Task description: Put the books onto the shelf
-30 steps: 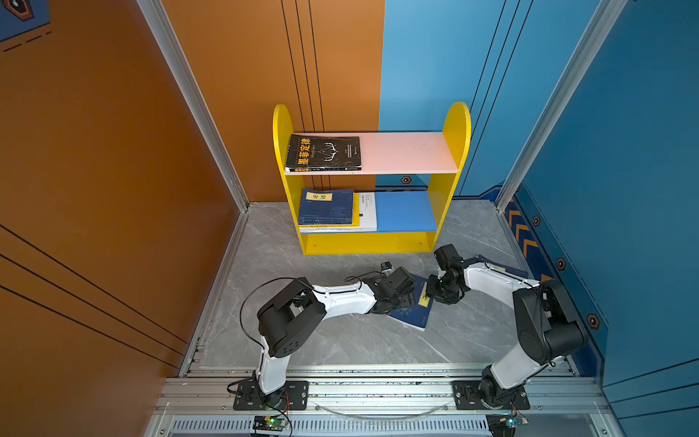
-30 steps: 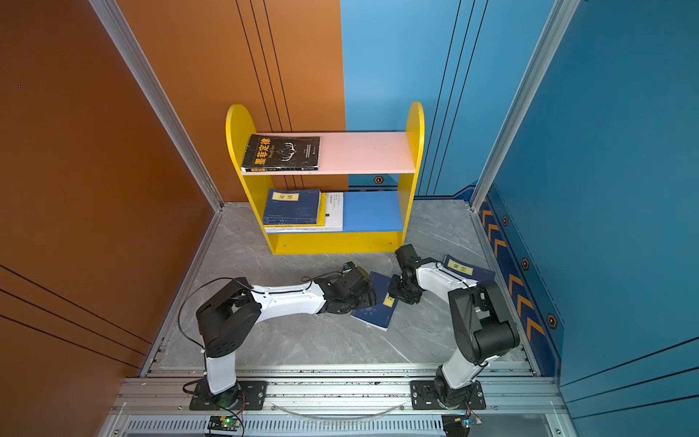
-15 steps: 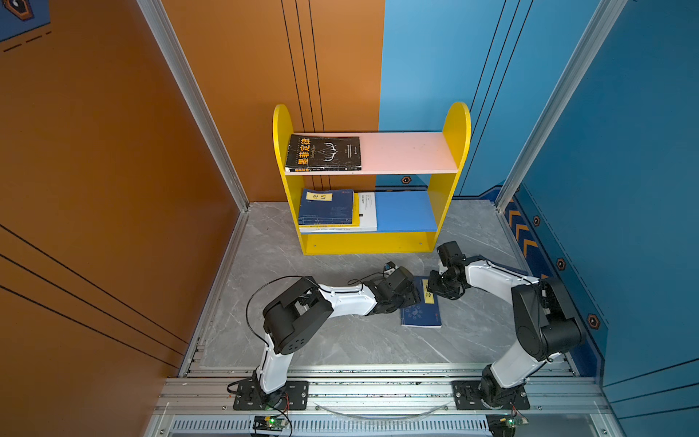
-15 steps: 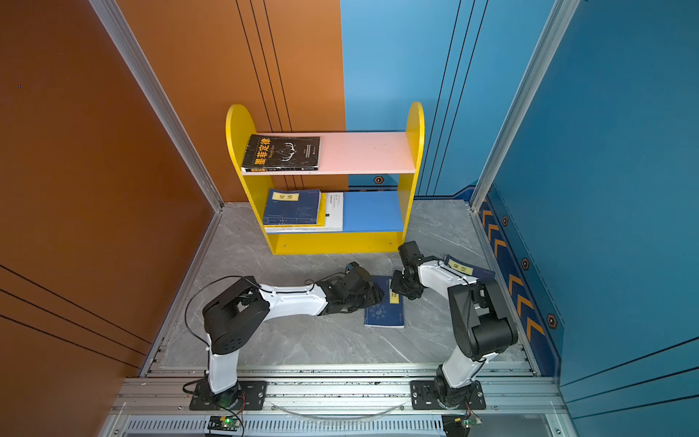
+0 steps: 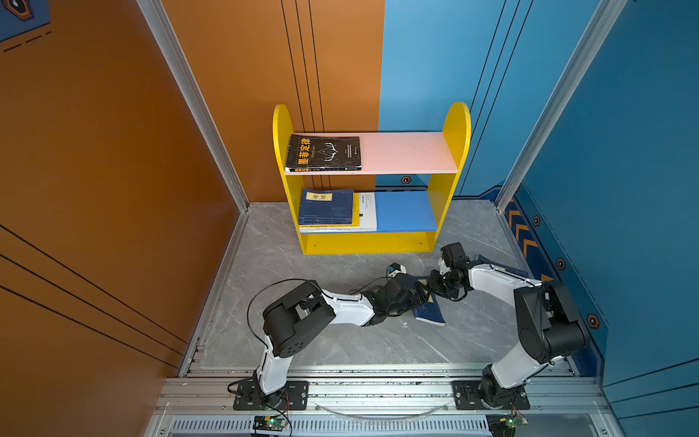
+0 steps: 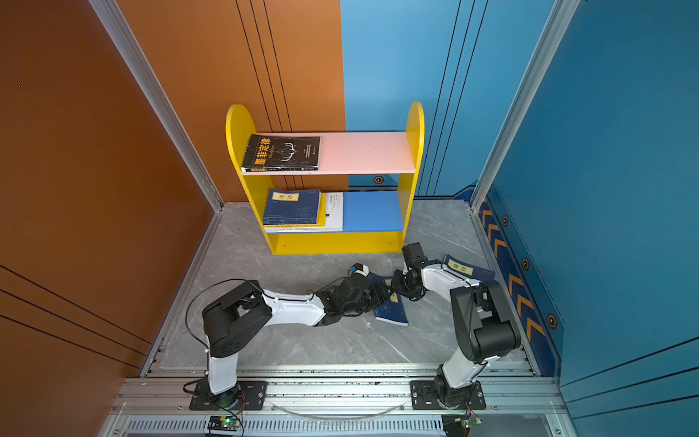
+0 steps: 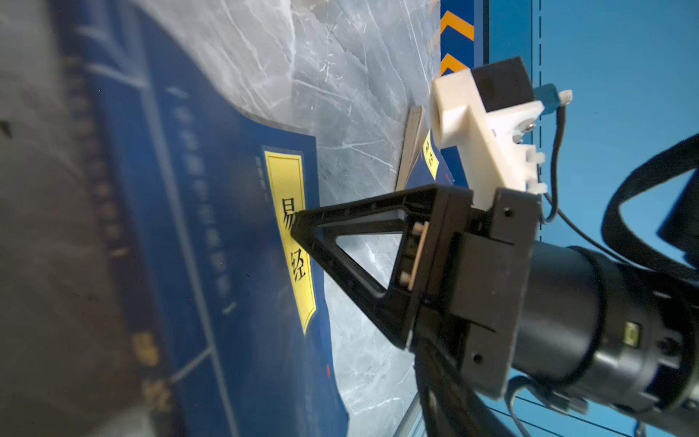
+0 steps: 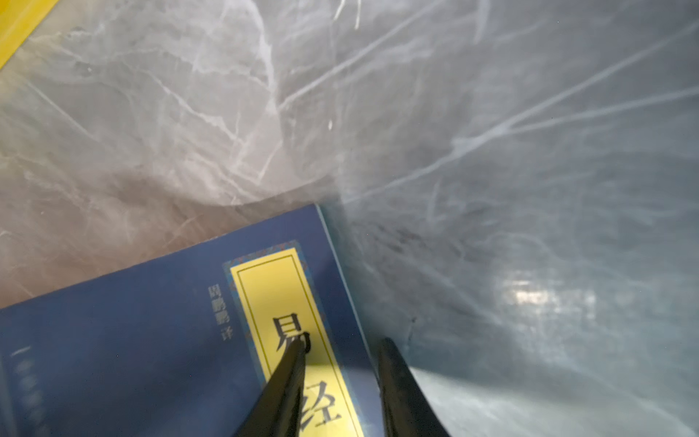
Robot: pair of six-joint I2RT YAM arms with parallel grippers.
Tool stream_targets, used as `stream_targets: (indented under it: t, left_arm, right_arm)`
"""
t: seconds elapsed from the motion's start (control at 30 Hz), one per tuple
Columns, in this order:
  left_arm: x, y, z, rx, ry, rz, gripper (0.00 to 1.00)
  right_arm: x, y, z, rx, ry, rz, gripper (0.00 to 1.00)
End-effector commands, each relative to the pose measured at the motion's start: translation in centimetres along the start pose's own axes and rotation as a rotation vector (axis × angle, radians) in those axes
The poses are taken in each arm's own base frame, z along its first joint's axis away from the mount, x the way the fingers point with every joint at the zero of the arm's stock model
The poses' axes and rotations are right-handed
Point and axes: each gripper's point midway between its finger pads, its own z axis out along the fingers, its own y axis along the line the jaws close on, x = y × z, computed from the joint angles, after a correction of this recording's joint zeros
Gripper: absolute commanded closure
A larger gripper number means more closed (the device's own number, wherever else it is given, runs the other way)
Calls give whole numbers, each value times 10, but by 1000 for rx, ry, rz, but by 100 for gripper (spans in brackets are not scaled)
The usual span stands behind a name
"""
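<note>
Step in hand, as we judge it: picking up the navy book (image 5: 429, 312), which is bent, with its left side raised off the tabletop (image 5: 340, 340), just in front of the shelf (image 5: 448, 189) (a black book (image 5: 323, 153) and a navy-topped stack (image 5: 327, 206) already sit on its boards). The right gripper (image 8: 344, 342) has its fingers (image 8: 287, 378) a little apart, one tip on the yellow label (image 8: 272, 295) and its mate off the book's edge, clamping nothing. The left gripper (image 5: 418, 297) sits at the book's opposite side with its fingers well apart, clamping nothing. The next move calls for pinching across the book's thickness, then carrying it to the bare part of the blue lower board (image 5: 404, 210).
</note>
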Motion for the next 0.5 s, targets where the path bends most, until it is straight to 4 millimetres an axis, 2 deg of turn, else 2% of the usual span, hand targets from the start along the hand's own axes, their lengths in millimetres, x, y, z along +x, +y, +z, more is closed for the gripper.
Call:
stream_targets:
  t: [0.0, 0.07, 0.47]
  left_arm:
    - [1, -43, -9, 150, -21, -7, 37]
    - [5, -30, -11, 122, -25, -7, 39]
    - [1, -20, -17, 91, -96, -18, 45]
  right_arm:
    - [32, 9, 1, -63, 97, 21, 66]
    - [33, 9, 1, -72, 99, 27, 66]
    - [43, 7, 10, -79, 150, 42, 66]
